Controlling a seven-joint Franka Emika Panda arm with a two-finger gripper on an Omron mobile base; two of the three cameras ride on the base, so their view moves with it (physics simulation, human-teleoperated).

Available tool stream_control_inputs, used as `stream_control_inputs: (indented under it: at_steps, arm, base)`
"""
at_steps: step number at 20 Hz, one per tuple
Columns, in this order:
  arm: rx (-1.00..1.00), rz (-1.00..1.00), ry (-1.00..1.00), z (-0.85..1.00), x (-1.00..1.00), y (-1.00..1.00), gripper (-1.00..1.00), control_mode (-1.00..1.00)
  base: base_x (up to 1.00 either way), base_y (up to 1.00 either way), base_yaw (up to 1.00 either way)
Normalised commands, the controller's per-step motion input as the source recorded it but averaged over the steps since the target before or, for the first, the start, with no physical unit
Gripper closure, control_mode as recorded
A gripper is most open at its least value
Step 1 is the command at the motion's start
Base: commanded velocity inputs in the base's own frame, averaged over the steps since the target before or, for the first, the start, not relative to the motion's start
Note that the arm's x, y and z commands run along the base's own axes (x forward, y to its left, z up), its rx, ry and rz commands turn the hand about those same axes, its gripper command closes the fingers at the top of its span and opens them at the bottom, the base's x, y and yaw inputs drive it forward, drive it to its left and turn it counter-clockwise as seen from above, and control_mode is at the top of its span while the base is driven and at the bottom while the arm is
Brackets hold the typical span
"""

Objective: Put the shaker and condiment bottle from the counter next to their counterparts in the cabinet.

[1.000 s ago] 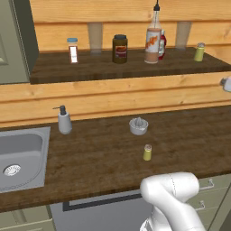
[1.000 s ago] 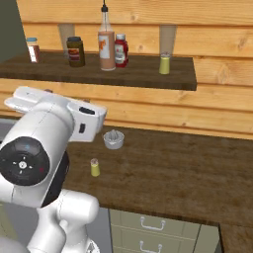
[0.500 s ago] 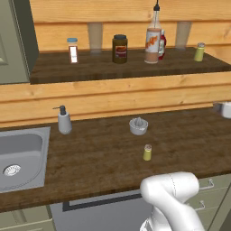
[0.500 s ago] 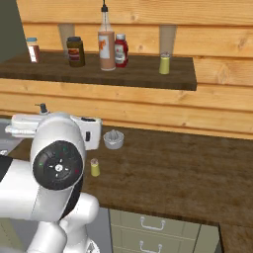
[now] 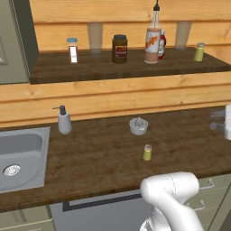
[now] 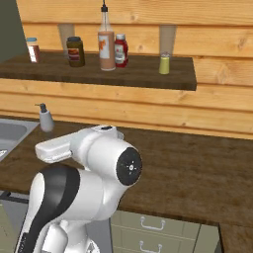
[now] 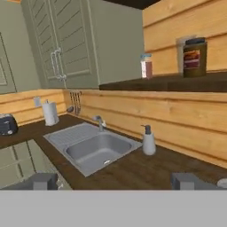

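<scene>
Resting nearest on the counter (image 5: pixel 99 158): the shaker (image 5: pixel 147 152), standing upright alone on the dark wood, well apart from the gripper (image 7: pixel 114 181). Sitting just behind it, a small grey juicer (image 5: pixel 138 126). Standing further left near the back wall, a grey soap dispenser (image 5: pixel 64 120), beside the steel sink (image 5: pixel 20 158); in the hand view, the same dispenser (image 7: pixel 148 140) and sink (image 7: pixel 91 146) lying ahead of the two dark fingertips (image 7: pixel 184 181). Fingertips showing set wide apart with nothing between them, so spread and holding nothing.

Rising higher and further back, the cabinet (image 5: pixel 126 67) shelf board. Standing on it from left to right: a white red-striped jar (image 5: pixel 72 49), a dark brown jar (image 5: pixel 119 48), then the condiment bottle (image 5: pixel 153 39), already upright on the shelf and touching or just in front of the squat red bottle (image 5: pixel 161 44). Standing well to the right, near the shelf end, the second shaker (image 5: pixel 199 52). Appearing likewise in the right base view: condiment bottle (image 6: pixel 105 43) just beside the red bottle (image 6: pixel 121 50), shaker (image 6: pixel 164 64) apart to the right.
</scene>
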Motion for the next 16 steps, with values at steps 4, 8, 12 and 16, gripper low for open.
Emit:
stream_control_inputs:
  at_steps: [4,8,12,16]
  arm:
    - [-0.16,0.4,-0.11,-0.55,0.33,0.0,-1.0,-1.0]
    - [-0.18,0.35,-0.11,-0.8,0.18,0.0,-1.0,-1.0]
    - [-0.14,0.22,0.05,-0.55,0.2,0.19,-1.0,-1.0]
    - [-0.12,0.04,-0.01,-0.35,0.28,0.08,-1.0,-1.0]
  base:
    - [0.0,0.0,0.0]
    - [0.0,0.0,0.0]
    - [0.0,0.0,0.0]
    - [0.0,0.0,0.0]
